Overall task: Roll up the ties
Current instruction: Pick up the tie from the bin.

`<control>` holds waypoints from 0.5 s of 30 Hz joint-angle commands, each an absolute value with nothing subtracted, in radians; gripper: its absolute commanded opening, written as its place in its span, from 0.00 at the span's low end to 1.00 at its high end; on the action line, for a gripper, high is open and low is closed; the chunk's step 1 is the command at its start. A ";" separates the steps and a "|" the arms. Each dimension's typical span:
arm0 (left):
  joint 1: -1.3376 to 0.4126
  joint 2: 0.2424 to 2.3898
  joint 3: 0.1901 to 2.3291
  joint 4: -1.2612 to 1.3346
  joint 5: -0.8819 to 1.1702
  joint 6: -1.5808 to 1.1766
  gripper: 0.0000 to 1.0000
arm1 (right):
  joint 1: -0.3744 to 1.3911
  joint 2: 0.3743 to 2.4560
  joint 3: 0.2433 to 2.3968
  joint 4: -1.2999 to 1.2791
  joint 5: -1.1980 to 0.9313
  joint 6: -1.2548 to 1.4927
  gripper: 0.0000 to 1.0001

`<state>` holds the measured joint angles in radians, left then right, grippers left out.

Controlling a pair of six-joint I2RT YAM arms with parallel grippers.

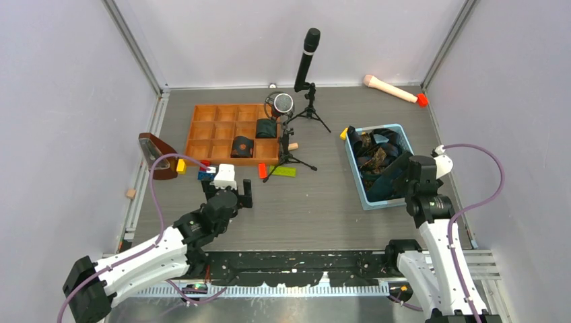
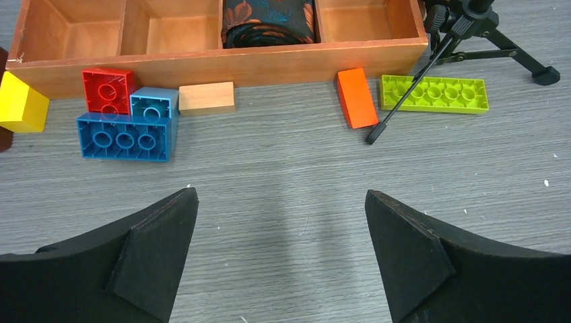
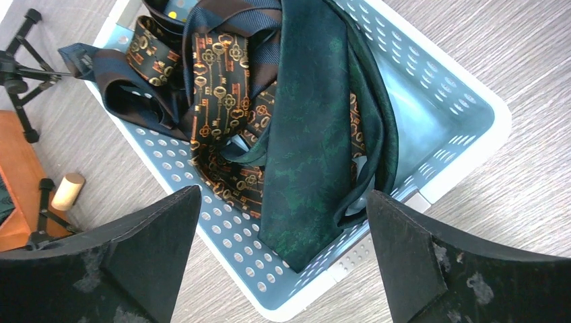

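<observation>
Several loose ties lie piled in a light blue perforated basket (image 1: 355, 169) at the right. In the right wrist view a dark green tie (image 3: 310, 134) lies on top, over a black tie with gold keys (image 3: 219, 94) and a navy-brown striped tie (image 3: 121, 74). My right gripper (image 3: 283, 202) is open and empty above the basket's near corner (image 3: 316, 282); it also shows in the top view (image 1: 398, 180). Two rolled ties (image 1: 242, 146) (image 1: 266, 128) sit in the wooden tray (image 1: 202, 131). One roll (image 2: 269, 23) shows in the left wrist view. My left gripper (image 2: 281, 202) is open and empty over bare table in front of the tray.
Two microphones on black tripods (image 1: 306, 64) (image 1: 283, 104) stand beside the tray. Toy blocks lie along the tray's front: blue (image 2: 124, 131), red (image 2: 108, 87), yellow (image 2: 20, 101), wooden (image 2: 207, 97), orange (image 2: 356, 97), green plate (image 2: 434, 93). A tripod leg (image 2: 411, 94) crosses the green plate.
</observation>
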<state>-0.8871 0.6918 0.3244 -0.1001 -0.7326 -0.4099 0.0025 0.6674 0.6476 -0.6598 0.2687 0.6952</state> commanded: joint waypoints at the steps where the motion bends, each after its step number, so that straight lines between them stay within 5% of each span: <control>1: -0.882 0.681 0.336 -0.046 -0.750 -0.402 0.99 | 0.000 0.693 0.695 -0.642 0.281 0.699 1.00; 15: -0.882 0.647 0.372 -0.079 -0.738 -0.337 0.99 | 0.000 0.773 0.729 -0.652 0.330 0.705 1.00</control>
<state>-0.8871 0.6495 0.3256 -0.0948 -0.7120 -0.3653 0.0025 0.7315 0.6590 -0.6617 0.2932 0.6926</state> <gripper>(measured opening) 0.987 0.999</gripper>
